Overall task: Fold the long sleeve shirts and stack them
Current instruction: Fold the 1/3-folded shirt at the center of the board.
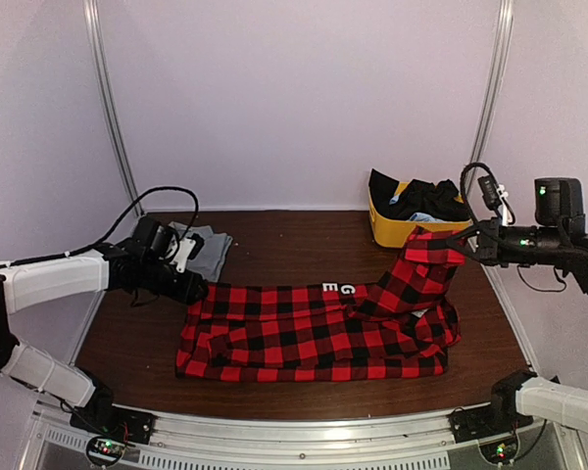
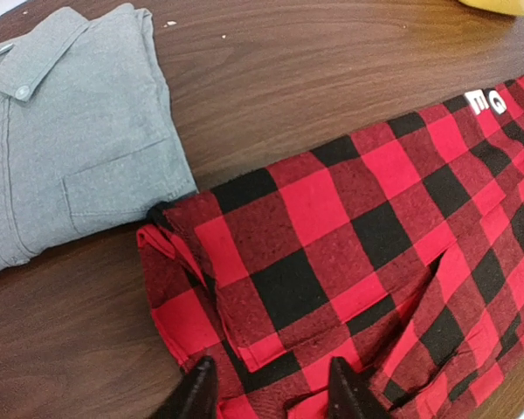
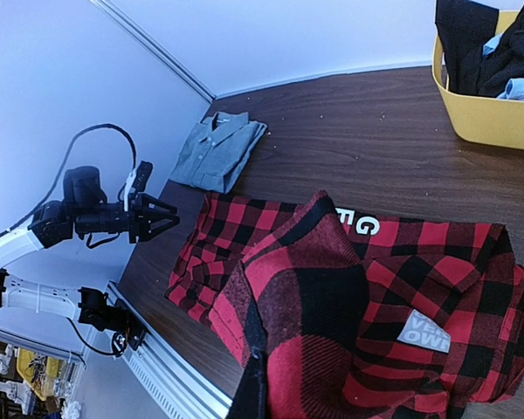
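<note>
The red-and-black flannel shirt [image 1: 314, 333] lies spread across the middle of the table, with white letters at its far edge. Its right end is lifted off the wood, and my right gripper [image 1: 465, 250] is shut on that raised fold [image 3: 332, 288]. A white neck label [image 3: 424, 332] shows below the fold. My left gripper [image 2: 271, 375] stands open over the flannel's left edge [image 2: 183, 288], nothing pinched between its fingers. The folded grey collared shirt [image 1: 208, 250] lies flat at the far left, just beyond that edge [image 2: 70, 131].
A yellow bin [image 1: 387, 230] with dark and blue clothes stands at the back right, close behind my right gripper. White walls with metal posts close in the back and sides. A metal rail runs along the near table edge [image 1: 304, 446].
</note>
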